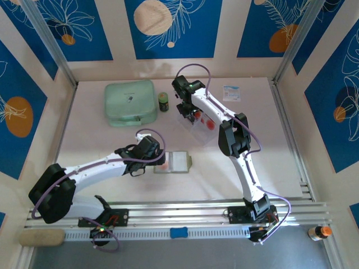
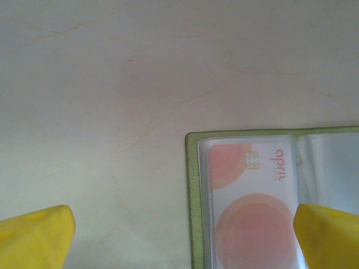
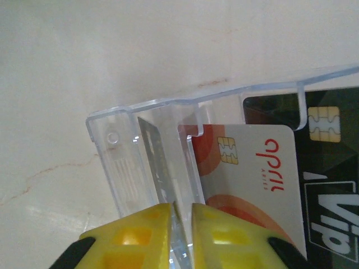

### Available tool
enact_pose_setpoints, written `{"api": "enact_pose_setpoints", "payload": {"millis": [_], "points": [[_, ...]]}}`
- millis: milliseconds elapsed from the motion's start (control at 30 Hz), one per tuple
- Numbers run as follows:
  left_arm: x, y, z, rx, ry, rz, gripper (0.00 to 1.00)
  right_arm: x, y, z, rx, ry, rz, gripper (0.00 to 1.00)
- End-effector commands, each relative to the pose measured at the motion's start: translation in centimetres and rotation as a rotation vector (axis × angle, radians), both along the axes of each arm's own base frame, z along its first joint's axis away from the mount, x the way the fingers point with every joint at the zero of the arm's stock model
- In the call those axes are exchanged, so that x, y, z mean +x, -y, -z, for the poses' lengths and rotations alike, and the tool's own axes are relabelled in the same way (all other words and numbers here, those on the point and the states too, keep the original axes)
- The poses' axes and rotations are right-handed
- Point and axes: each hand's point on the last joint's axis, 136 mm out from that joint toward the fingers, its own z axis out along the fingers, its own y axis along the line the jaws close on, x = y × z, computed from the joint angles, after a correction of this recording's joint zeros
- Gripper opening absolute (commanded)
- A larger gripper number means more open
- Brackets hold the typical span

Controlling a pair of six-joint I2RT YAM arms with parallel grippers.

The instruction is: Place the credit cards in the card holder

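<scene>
Cards (image 1: 205,121) lie in a clear tray (image 1: 193,128) at the far middle of the counter (image 1: 269,151), and one more card (image 2: 252,196) sits inside the holder (image 1: 175,162). The holder lies open and flat near the front of the counter, just beside the left tool (image 1: 159,163). From the left wrist, the card is tucked in a clear sleeve next to the green edge of the holder (image 2: 193,202). This card is white with pale red circles, a small chip and red writing. The left tool (image 2: 182,224) has its two yellow fingers (image 2: 39,238) far apart, one at each bottom corner, with nothing held between them. One finger is over bare counter and the other is over the sleeve. The right tool (image 1: 188,115) hangs over the left end of the tray. From the right wrist, a white card (image 3: 247,168) with red circles and a chip lies flat in the tray (image 3: 112,162). A black card (image 3: 331,168) with a chip and big white letters lies partly under it. The right tool (image 3: 181,216) has its fingers (image 3: 148,235) almost together, with only a thin gap. A thin grey sheet stands on its edge in that gap. I cannot tell if the sheet is a card or a part of the tray, or if the fingers pinch it. A big mint case (image 1: 130,102) sits at the far left, with a small dark jar (image 1: 164,101) just beside it. A white packet (image 1: 231,92) lies at the far right.
</scene>
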Motion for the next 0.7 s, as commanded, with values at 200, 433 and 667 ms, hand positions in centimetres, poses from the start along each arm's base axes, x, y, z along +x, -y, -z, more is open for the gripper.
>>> {"api": "enact_pose_setpoints", "payload": {"millis": [200, 433, 667], "points": [[0.2, 0.0, 0.0, -0.012, -0.001, -0.014, 1.00, -0.3, -0.7, -1.5, 0.048, 0.006, -0.026, 0.06], [0.1, -0.1, -0.1, -0.016, 0.000, -0.014, 1.00, 0.0, -0.9, -4.2, 0.061, 0.069, -0.057, 0.00], [0.4, -0.3, -1.0, -0.009, 0.025, -0.010, 1.00, -0.8, -1.6, -9.2, 0.132, 0.148, -0.068, 0.00]]}}
